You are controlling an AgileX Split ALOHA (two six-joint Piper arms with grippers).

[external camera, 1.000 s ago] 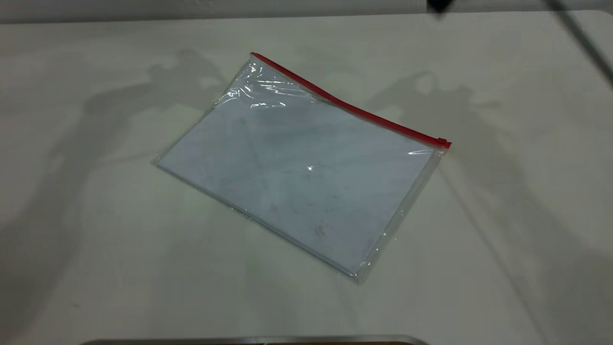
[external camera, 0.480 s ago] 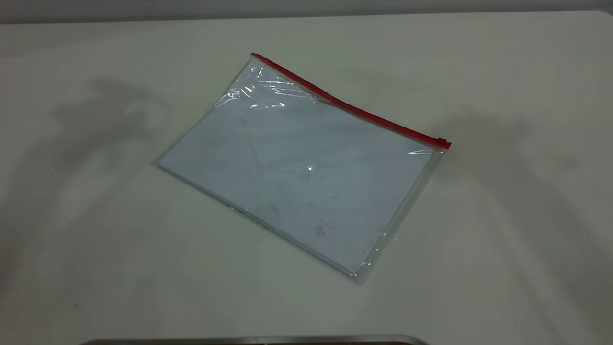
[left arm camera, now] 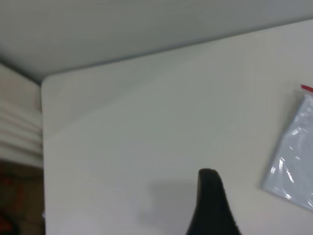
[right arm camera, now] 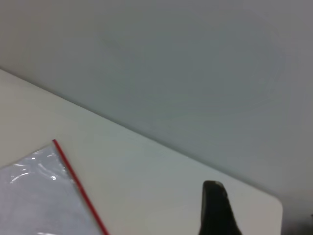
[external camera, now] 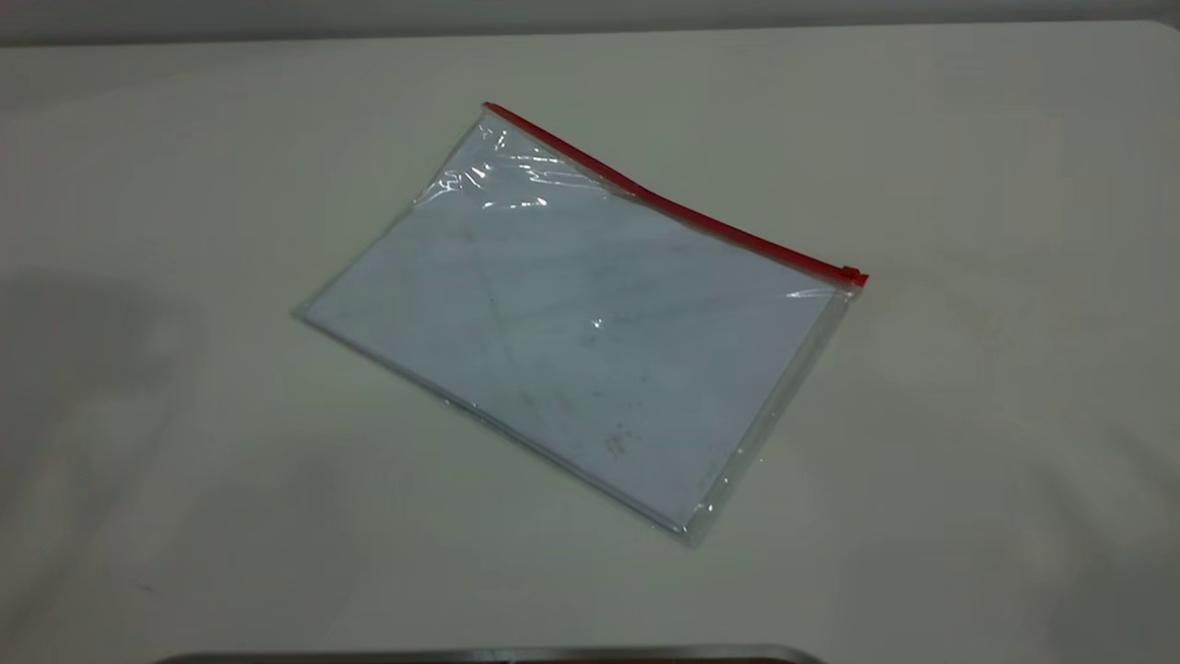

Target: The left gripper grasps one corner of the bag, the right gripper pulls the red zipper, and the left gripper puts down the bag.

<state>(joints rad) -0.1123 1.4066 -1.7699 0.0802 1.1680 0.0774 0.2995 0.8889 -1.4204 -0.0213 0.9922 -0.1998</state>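
On the white table (external camera: 968,443), the bag (external camera: 581,323) lies flat and untouched, with the red zipper (external camera: 682,210) running along its far long edge and the slider tab (external camera: 853,275) at the right-hand end. Compared with one second earlier, the dark arm parts at the upper edge of the exterior view have left it, and the arm shadows on the table have faded and shifted outward. Both arms are therefore judged to be withdrawn, well apart from the bag. Only one finger of the left gripper (left arm camera: 211,205) and one of the right gripper (right arm camera: 218,210) is shown, so whether the claws are apart or together cannot be told. No grasp of a corner is yet made. No brand, label or legible writing is seen.
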